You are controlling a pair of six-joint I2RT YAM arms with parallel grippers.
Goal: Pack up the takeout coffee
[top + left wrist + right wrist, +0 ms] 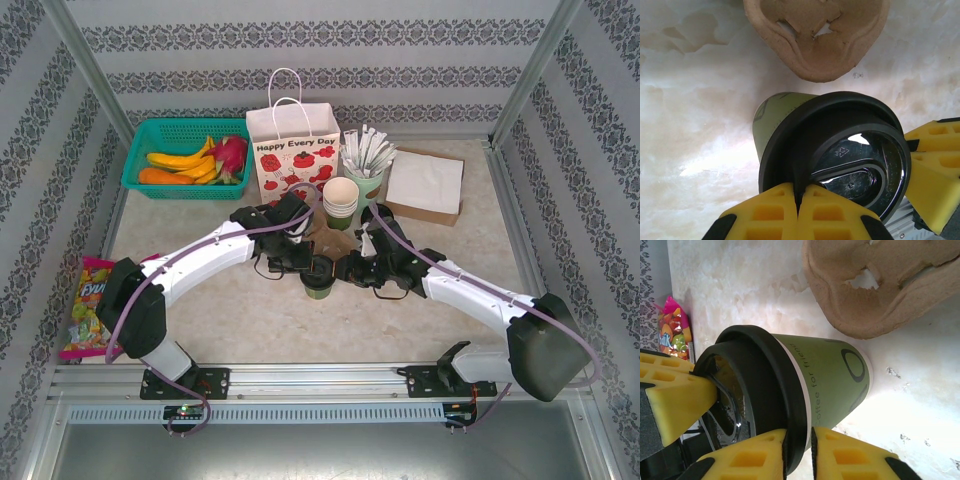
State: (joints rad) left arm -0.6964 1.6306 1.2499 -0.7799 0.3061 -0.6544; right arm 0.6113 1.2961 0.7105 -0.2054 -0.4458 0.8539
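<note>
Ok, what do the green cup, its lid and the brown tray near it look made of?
The cup looks like matte green paper with printed lettering. Its lid is probably plastic: glossy black, sharp reflections, an embossed recycling mark. The tray seems moulded pulp: rough, dull tan, ragged-edged openings.

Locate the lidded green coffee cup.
Top view: the green paper cup with black plastic lid stands central between the left hand and right hand, in front of the brown pulp carrier.

Striped patterned walls; pale marbled tabletop; metal corner posts; bright light.
</note>
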